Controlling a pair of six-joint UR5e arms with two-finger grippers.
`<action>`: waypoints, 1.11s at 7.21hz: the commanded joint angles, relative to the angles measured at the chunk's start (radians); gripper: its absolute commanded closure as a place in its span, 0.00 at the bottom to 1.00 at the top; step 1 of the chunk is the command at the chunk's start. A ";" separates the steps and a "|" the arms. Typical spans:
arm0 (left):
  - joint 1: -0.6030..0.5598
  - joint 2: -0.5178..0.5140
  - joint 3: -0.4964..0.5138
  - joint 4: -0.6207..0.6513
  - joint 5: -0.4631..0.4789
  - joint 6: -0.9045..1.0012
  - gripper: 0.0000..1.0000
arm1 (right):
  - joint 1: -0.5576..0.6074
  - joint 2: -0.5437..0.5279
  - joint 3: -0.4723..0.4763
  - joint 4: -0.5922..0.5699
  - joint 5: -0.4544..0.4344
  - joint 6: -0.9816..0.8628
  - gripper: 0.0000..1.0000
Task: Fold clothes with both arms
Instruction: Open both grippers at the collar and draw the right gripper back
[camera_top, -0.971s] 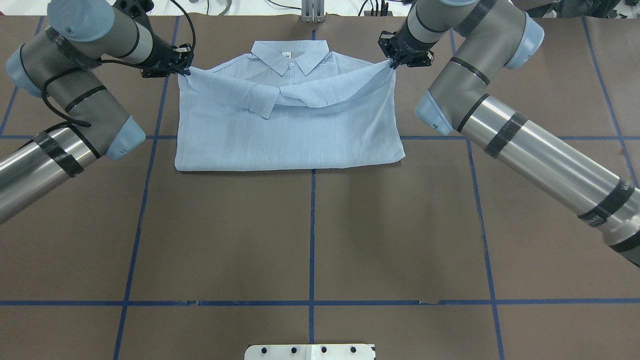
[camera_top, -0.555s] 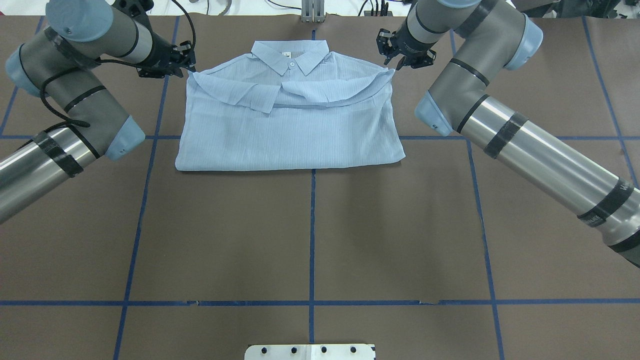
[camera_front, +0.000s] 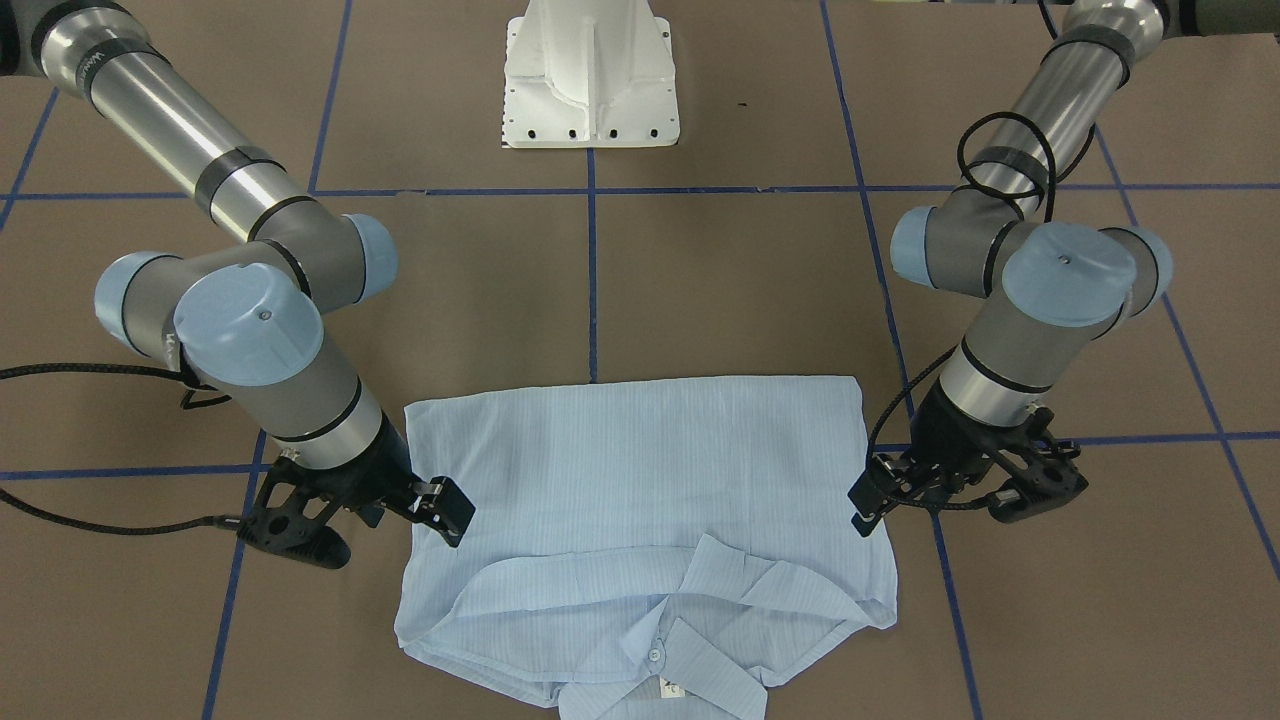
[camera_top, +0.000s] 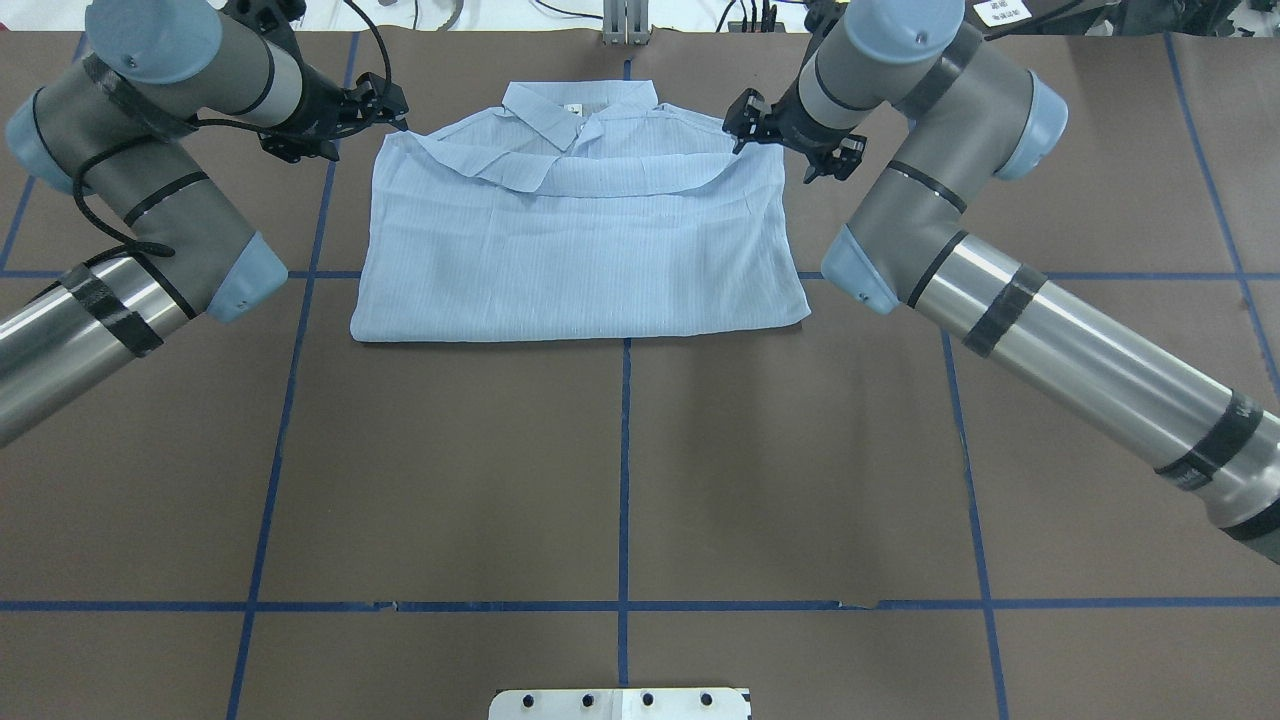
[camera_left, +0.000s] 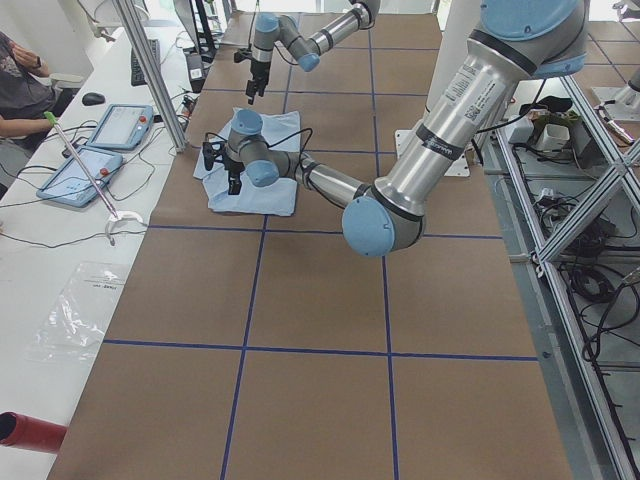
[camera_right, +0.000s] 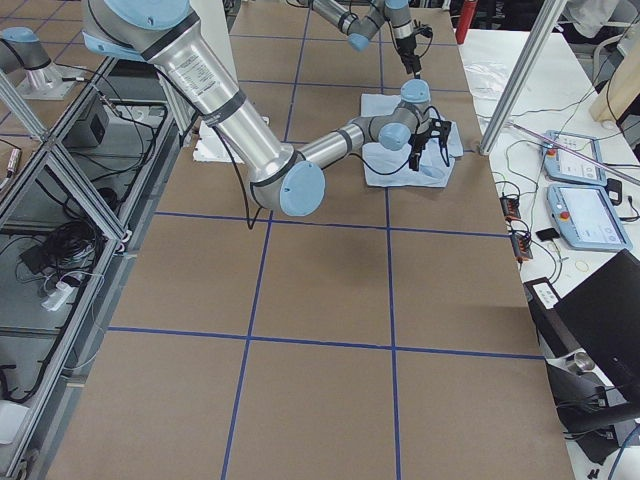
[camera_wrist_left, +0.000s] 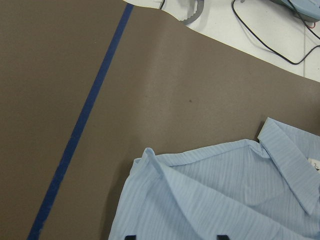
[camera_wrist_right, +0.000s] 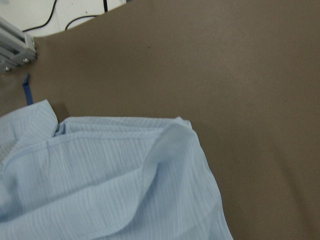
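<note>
The light-blue shirt (camera_top: 580, 240) lies folded on the brown table, collar (camera_top: 580, 105) at the far edge, with a folded band of cloth just below the collar. It also shows in the front view (camera_front: 630, 480). My left gripper (camera_top: 393, 108) is open and empty, hovering just off the shirt's far left shoulder; in the front view (camera_front: 866, 505) it is at the shirt's right edge. My right gripper (camera_top: 742, 122) is open and empty above the far right shoulder, and in the front view (camera_front: 448, 508) at the left edge. Both wrist views show the shoulder cloth (camera_wrist_left: 215, 195) (camera_wrist_right: 100, 185) lying loose.
The white pedestal base (camera_front: 590, 80) stands at the robot's side of the table. Blue tape lines (camera_top: 625, 470) cross the brown cover. A metal bracket (camera_top: 625, 25) sits beyond the collar. The operators' white table with tablets (camera_left: 100, 150) runs along the far edge.
Both grippers have let go of the shirt's shoulder corners and opened. The folded cloth has dropped flat below the collar. The right gripper has shifted toward the pedestal side over the shoulder.
</note>
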 joint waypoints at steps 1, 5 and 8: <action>0.001 0.000 -0.008 0.000 0.000 -0.005 0.01 | -0.057 -0.142 0.120 -0.003 -0.002 0.001 0.00; 0.006 0.016 -0.042 0.008 0.000 -0.011 0.01 | -0.103 -0.198 0.165 -0.005 0.002 0.003 0.02; 0.006 0.023 -0.040 0.002 0.000 -0.009 0.01 | -0.119 -0.198 0.182 -0.022 0.008 0.001 0.32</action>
